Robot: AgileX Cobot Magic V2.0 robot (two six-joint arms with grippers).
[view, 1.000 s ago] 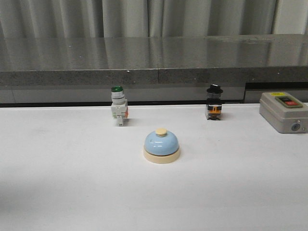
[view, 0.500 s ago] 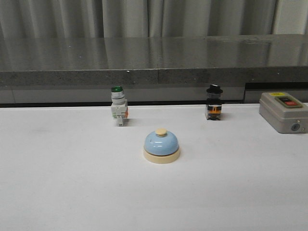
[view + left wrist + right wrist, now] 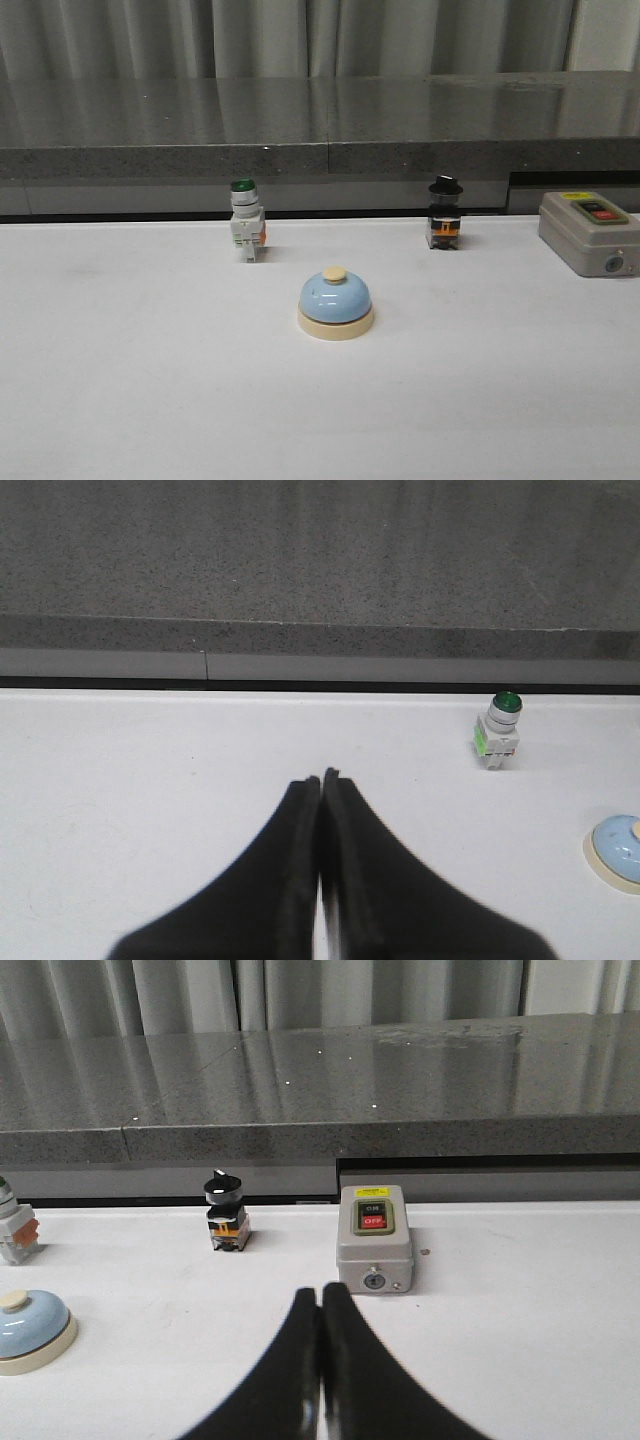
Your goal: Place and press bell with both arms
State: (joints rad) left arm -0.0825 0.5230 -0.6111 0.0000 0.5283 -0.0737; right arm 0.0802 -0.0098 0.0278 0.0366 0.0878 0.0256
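Only the wrist views show the left gripper [image 3: 321,780] and right gripper [image 3: 320,1295], each pressed together, empty. Upright mid-table, the glossy blue dome bell [image 3: 336,303] sits before a green-capped switch [image 3: 246,232] and a grey boxy switch [image 3: 374,1238].

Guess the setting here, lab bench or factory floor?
Probably a lab test bench, not a production line: a bare white table staged with a call bell, loose industrial push-button switches and a grey on/off switch box, with a granite-look ledge and grey curtain behind.
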